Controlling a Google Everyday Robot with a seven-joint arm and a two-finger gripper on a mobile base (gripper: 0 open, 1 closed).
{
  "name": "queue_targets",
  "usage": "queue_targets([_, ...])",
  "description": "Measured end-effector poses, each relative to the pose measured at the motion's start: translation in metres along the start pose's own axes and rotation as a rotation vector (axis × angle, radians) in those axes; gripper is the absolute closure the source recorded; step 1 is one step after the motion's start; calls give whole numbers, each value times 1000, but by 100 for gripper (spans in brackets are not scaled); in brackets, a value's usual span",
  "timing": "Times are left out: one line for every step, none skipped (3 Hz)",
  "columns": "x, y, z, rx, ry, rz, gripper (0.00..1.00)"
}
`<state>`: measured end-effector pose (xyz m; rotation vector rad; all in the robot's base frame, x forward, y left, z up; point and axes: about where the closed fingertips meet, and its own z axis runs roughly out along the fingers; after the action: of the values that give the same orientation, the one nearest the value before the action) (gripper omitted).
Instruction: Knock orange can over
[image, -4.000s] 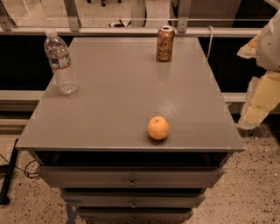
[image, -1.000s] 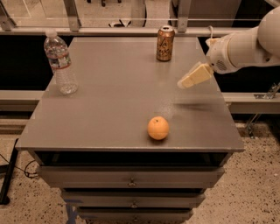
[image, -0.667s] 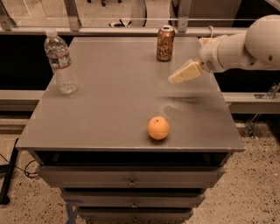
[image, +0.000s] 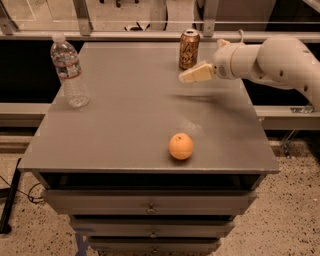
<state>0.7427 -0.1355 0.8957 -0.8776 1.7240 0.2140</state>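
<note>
The orange can (image: 189, 49) stands upright near the far edge of the grey table (image: 125, 125), right of centre. It is copper-orange with dark lettering and a silver top. My gripper (image: 186, 77) reaches in from the right on a white arm. Its cream tip hovers above the table just in front of the can and a little below it in the view, apart from it.
A clear water bottle (image: 69, 70) stands at the table's far left. A round orange fruit (image: 180, 146) sits near the front edge, right of centre. Drawers lie under the tabletop. A rail runs behind the table.
My arm has swung in from the right side over the table. The gripper tip has moved left and toward the can. The can, bottle and fruit have not moved.
</note>
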Motion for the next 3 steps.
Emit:
queue_targets([-4, -12, 32, 14, -86, 88, 0])
queue_targets([-9, -22, 62, 15, -162, 174, 0])
queue_targets([-6, -37, 83, 33, -198, 219, 0])
